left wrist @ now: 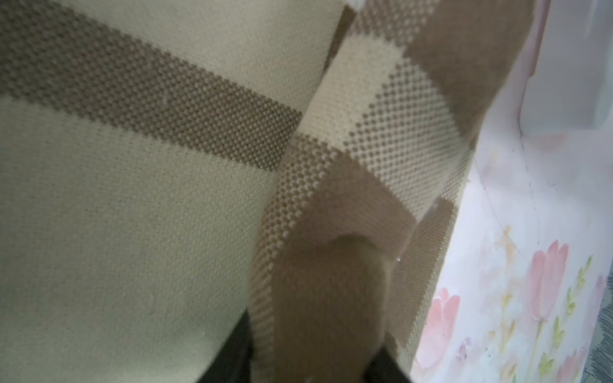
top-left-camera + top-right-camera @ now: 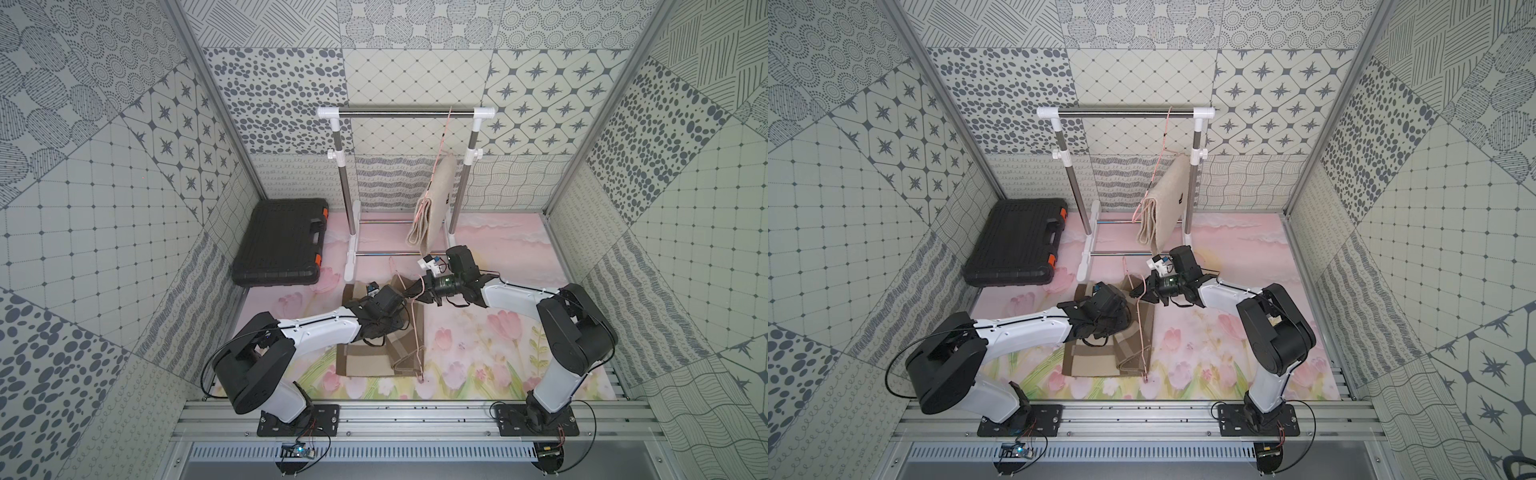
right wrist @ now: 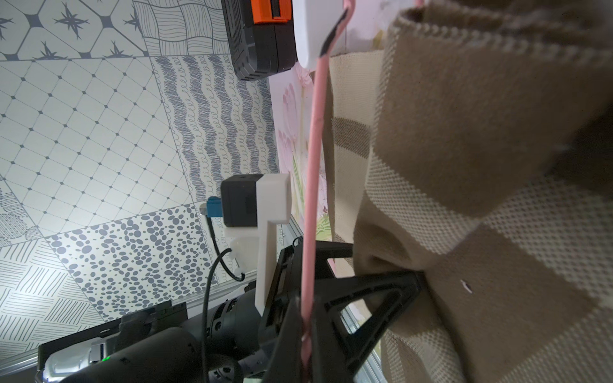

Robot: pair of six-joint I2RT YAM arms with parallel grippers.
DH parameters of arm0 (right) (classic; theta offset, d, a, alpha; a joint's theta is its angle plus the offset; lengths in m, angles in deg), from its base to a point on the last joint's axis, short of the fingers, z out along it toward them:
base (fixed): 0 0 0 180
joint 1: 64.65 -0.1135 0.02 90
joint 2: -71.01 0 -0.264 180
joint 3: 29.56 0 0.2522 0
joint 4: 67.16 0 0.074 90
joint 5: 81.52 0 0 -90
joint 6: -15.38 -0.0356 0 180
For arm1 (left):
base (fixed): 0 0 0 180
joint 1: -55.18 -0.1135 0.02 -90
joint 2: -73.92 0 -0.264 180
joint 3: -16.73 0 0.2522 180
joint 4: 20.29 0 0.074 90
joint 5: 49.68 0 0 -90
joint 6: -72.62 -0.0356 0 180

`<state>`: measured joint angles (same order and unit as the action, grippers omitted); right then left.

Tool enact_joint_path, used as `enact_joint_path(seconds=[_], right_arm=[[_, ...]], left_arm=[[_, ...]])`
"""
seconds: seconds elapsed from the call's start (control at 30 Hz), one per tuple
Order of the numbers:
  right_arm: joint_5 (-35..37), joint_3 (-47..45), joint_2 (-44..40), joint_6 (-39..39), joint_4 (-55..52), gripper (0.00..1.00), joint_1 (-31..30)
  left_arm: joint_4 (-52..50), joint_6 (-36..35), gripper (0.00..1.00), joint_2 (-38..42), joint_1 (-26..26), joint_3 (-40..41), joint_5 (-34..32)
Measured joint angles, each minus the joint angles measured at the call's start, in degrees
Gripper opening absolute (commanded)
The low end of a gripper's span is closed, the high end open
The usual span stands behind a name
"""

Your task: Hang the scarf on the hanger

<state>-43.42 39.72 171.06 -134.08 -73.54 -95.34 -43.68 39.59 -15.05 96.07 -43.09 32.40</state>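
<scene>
The left gripper (image 1: 311, 361) pinches a raised fold of the checked scarf (image 1: 132, 215); the right gripper (image 3: 305, 335) is clamped on the pink wire hanger (image 3: 313, 149).

The rack (image 2: 405, 111) stands at the back of the counter (image 2: 519, 257). A case (image 2: 278, 245) lies on the counter just left of the rack. A folded cloth (image 2: 432, 208) hangs under the rack's bar, near its right post. In front of the rack the scarf (image 2: 365, 361) lies on the counter, with the hanger (image 2: 415, 332) across its right part. My left end effector (image 2: 378, 328) is on the scarf. My right end effector (image 2: 422, 296) is at the hanger, over the scarf's far right corner.
</scene>
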Motion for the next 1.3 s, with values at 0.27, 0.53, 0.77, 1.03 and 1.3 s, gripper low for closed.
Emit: enact_joint_path(seconds=[0.27, 0.53, 0.77, 1.03, 1.3], right_arm=[[0.13, -0.52, 0.00, -0.42, 0.50, 0.00, 0.09], [0.52, -0.81, 0.85, -2.03, 3.17, 0.00, 0.07], [2.08, -3.02, 1.20, -2.05, 4.50, 0.00, 0.02], [2.93, -4.68, 1.20, -2.03, 5.49, 0.00, 0.07], [3.50, -4.66, 1.18, -0.81, 3.74, 0.00, 0.02]], left_arm=[[-1.60, -1.64, 0.00, 5.60, -2.56, 2.73, 1.79], [-10.21, -1.57, 0.00, 22.84, -8.50, 8.37, 1.18], [-15.28, -3.02, 0.00, 26.97, -17.18, 11.26, 2.19], [-15.04, -8.02, 0.62, 21.70, -24.02, 9.75, 4.57], [-16.09, -11.76, 0.40, 25.05, -26.21, 6.21, 5.51]])
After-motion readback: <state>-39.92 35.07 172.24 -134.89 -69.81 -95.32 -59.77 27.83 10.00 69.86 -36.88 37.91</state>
